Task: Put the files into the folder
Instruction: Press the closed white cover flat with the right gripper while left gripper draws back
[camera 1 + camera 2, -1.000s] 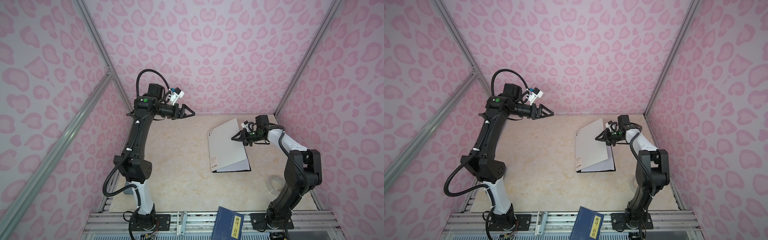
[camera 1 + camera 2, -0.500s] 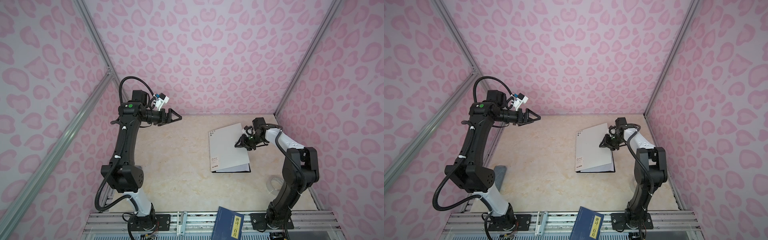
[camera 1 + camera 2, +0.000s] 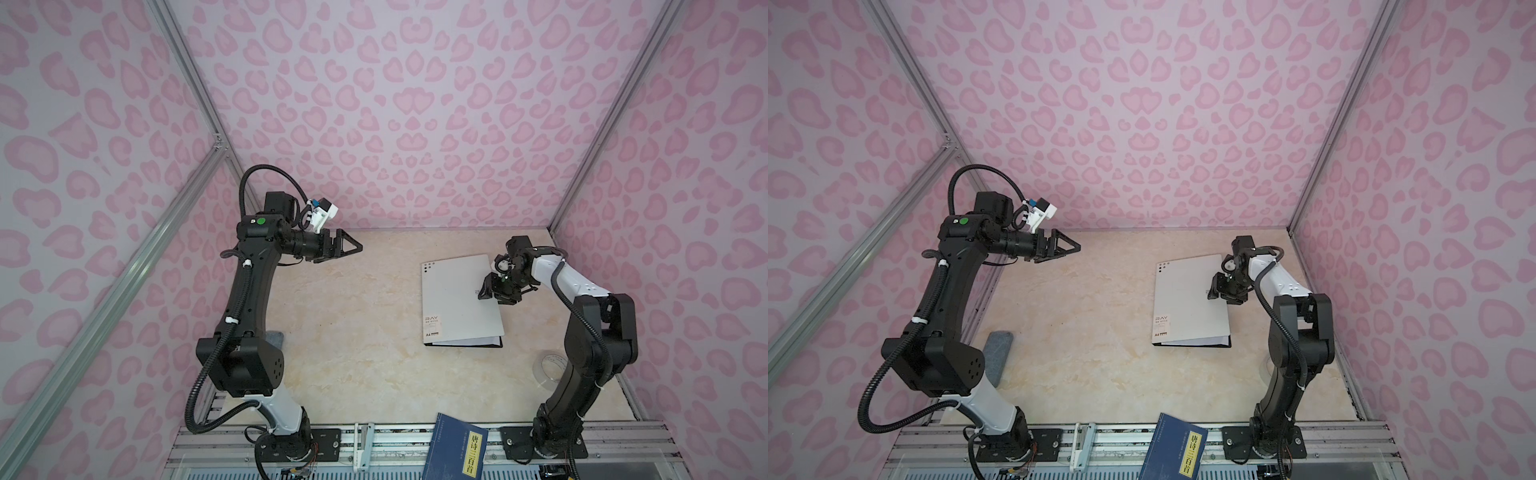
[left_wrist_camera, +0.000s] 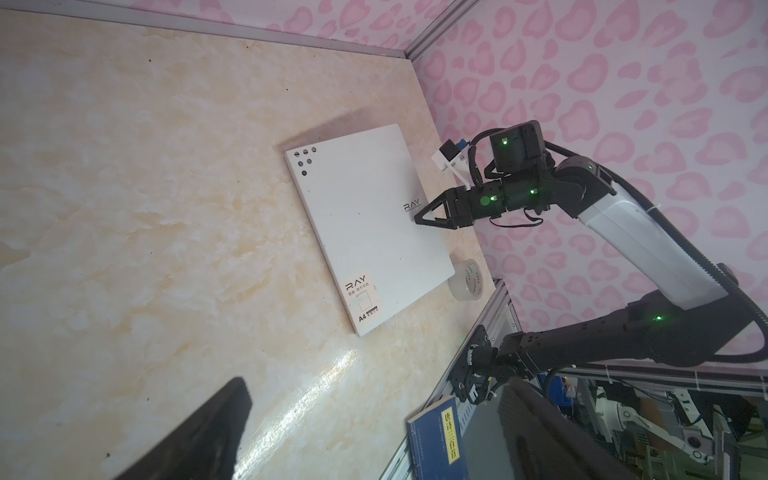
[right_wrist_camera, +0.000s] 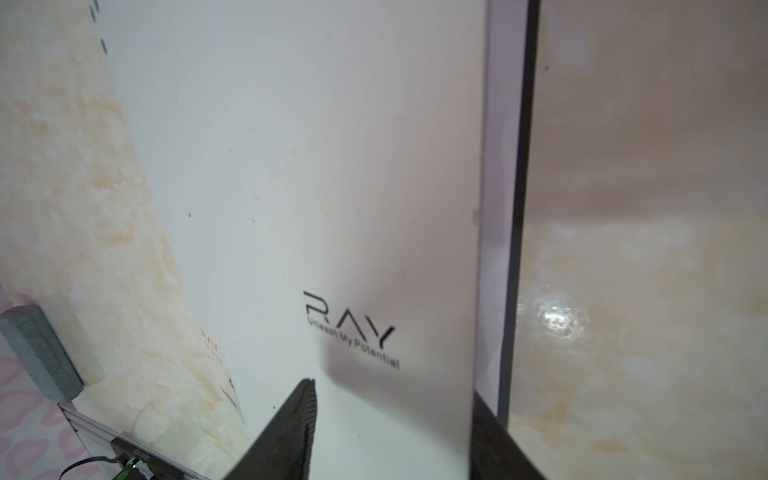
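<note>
**Table** (image 3: 374, 332): pale marbled surface that carries everything listed below.

**Folder** (image 3: 457, 299): nearly closed, with the cover still slightly raised, and laid toward the far right corner. Its free long edge is turned to the right edge. No loose sheet is seen on the surface. A pale layer (image 3: 465, 342) shown between the cover and the black back at the near short edge is judged to be the files, already inside.

**Blue book** (image 3: 453, 453): set over the near edge, right of the middle. It is not wanted for the task.

**Grey block** (image 3: 998, 353): laid at the left edge.

**Tape roll** (image 4: 468, 279): placed by the right edge, near the folder's near right corner.

**Left gripper** (image 3: 359, 248): held above the far left part. The jaws are spread wide and nothing is between them.

**Right gripper** (image 4: 417, 220): placed at the folder's free edge.
- The jaws are partly apart.
- One of the fingers (image 5: 291, 428) is set over the cover beside the RAY logo, and the other is outside the edge.
- Nothing is seen clamped.

**Step in hand**, as judged: the cover is being lowered shut.
- Once it is shut, the jaws should be widened until both fingers are clear of the cover's edge.
- The gripper should then be drawn level toward the right edge, not upward, so that the cover is not caught open and the folder is not slid.
- The tape roll is to be avoided.
- The cover is to be checked for lying flat.
</note>
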`<state>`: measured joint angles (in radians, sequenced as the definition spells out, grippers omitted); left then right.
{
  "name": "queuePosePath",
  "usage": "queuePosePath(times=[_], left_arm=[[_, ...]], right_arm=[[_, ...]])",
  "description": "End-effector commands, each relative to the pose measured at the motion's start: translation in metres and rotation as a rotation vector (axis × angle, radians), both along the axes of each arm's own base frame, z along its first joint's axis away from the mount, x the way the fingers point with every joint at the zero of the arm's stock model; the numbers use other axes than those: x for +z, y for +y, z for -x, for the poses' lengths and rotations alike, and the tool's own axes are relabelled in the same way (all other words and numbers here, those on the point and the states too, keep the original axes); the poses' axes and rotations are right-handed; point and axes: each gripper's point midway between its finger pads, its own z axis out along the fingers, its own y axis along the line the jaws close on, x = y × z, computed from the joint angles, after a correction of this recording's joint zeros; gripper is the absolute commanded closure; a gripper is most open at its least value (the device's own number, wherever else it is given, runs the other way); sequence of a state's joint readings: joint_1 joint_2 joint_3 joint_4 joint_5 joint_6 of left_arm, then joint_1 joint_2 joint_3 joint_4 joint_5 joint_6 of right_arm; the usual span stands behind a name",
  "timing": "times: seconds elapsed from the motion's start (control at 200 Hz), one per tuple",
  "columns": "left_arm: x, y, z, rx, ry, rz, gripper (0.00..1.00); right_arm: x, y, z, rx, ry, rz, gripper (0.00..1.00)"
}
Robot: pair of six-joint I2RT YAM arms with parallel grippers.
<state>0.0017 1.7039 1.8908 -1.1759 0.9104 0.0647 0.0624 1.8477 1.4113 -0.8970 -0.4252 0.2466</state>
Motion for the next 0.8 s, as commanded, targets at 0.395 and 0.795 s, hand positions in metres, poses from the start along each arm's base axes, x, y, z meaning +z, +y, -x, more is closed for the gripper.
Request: queuePosePath(times=[0.395,0.795], left_arm=[[-0.015,0.001,0.009,-0.010,-0.005,-0.015,0.03],[-0.025,0.000,0.022,-0.019,0.012,-0.013,0.03]], right_arm=[[-0.024,-0.046,-0.007,-0.086,0.027,0.172,0.41],[-0.052,-0.026,-0.020,-0.110,0.044,-0.003,0.41]])
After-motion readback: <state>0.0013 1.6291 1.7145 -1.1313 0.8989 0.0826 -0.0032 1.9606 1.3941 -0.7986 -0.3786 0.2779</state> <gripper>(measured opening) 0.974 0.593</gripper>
